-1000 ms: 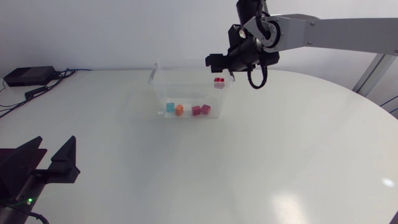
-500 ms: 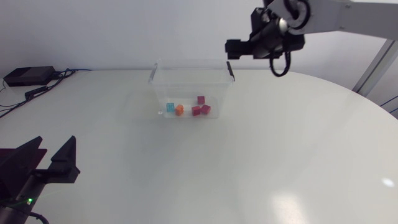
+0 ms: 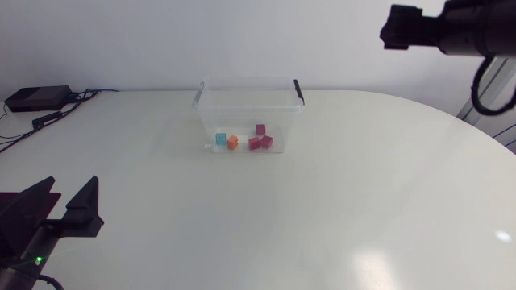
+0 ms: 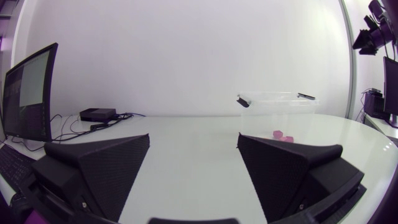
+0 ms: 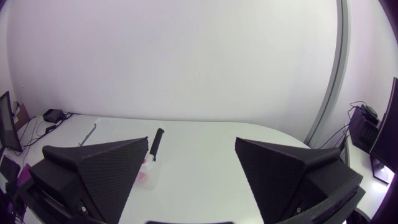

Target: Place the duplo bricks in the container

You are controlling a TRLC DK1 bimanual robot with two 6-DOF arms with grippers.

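clear container [image 3: 247,106] holds teal, orange and magenta bricks [image 3: 255,143] — left end effector [image 4: 194,137], right end effector [image 5: 191,140] both apart.

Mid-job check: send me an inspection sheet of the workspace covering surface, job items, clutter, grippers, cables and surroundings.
Surface: white round table, glossy, with light glare.
Job's things: clear plastic container with black handles holds a teal brick, an orange brick and three magenta bricks; all five visible bricks are inside.
Clutter: small black box near the table's far-left edge.
Grippers: left gripper open, empty, low at the near-left; right gripper open, empty, high to the container's right.
Cables: black cables lead from the box.
Surroundings: white wall, computer monitors and a keyboard.
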